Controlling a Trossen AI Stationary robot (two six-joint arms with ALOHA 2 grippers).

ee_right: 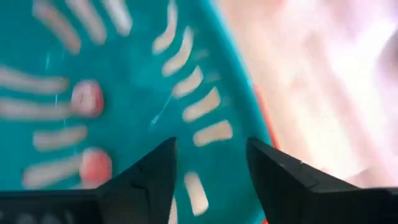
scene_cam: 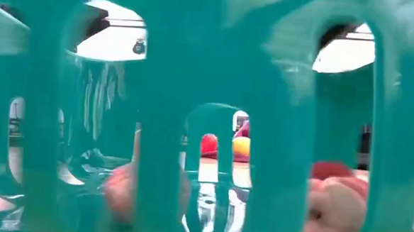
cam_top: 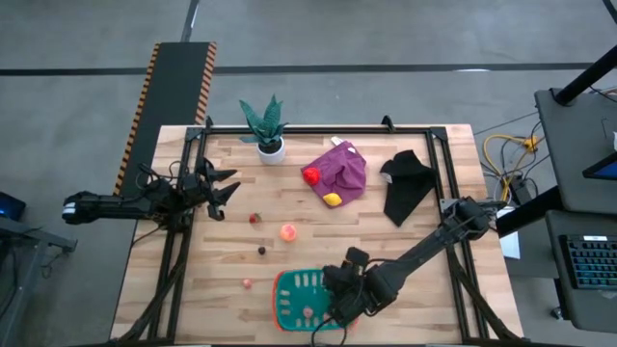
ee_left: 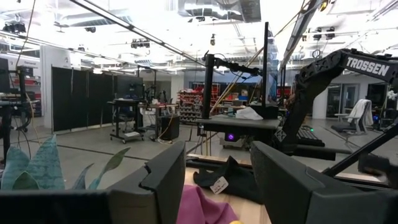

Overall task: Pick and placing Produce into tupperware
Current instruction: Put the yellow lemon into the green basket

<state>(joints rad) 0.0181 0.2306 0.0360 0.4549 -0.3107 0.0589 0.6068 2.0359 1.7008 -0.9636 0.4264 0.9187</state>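
Wooden tabletop point(cam_top: 405, 251): two pieces in tupperware point(cam_top: 289, 289), right gripper point(ee_right: 208, 165) above, jaws released; five outside; left gripper point(ee_left: 217, 180) idle, jaws parted.

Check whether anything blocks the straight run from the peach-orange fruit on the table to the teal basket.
Nothing visible does. The peach-orange round toy fruit sits on bare wooden table just beyond the teal slotted plastic basket. The right tool hangs over the basket's right half, so enter from the left.

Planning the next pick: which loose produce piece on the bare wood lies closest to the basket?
The tiny pink piece, just off the teal basket's left edge. The dark round, peach-orange and small red pieces lie farther up the table.
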